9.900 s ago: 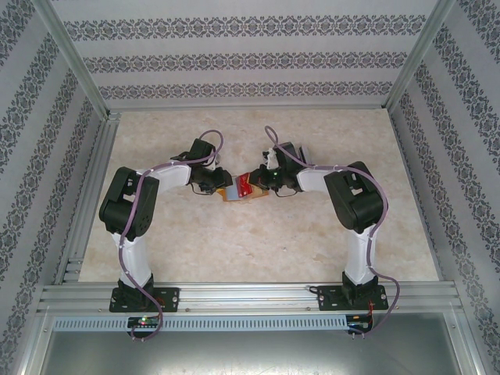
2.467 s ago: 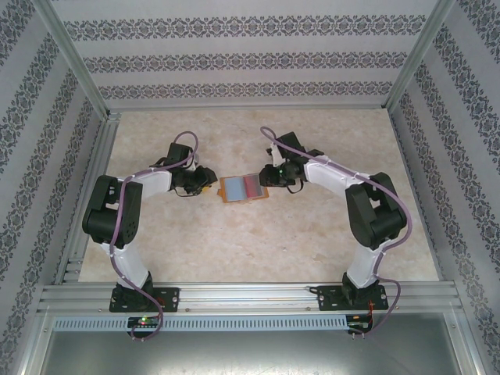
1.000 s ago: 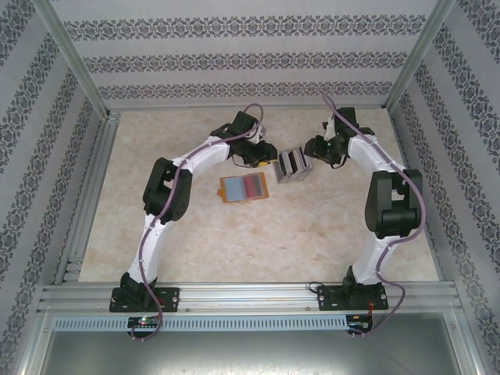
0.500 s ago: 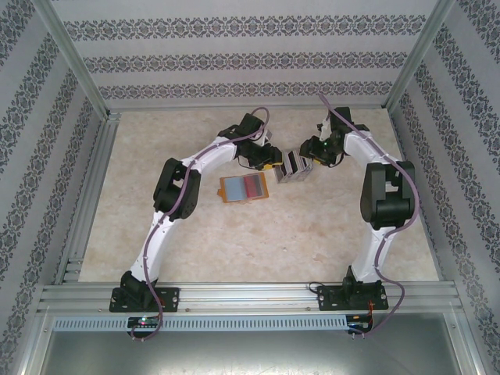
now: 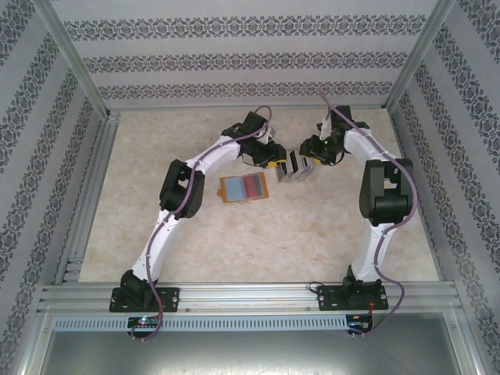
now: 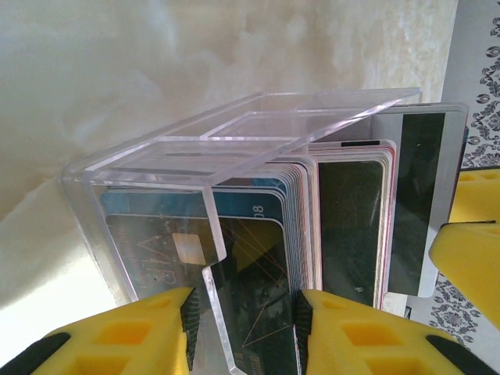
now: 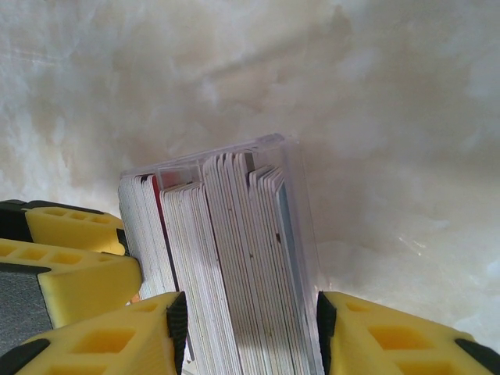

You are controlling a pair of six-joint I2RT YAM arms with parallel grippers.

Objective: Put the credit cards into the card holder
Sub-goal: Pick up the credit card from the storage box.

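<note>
Top: card holder [image 5: 244,188] lies open on the table, just beside the credit cards [image 5: 293,164]. A reddish patch in a pocket is possibly one card; the bulk is still unloaded.
Left wrist: your left gripper [image 6: 246,336] is part-open, astride the clear box [image 6: 156,156] wall.
Right wrist: your right gripper [image 7: 246,336] flanks the cards; I cannot tell whether it is clamped.

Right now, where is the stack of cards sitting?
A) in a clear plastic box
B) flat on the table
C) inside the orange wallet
A: the credit cards stand on edge inside a clear plastic box, and the orange wallet lies open apart from them.
</note>
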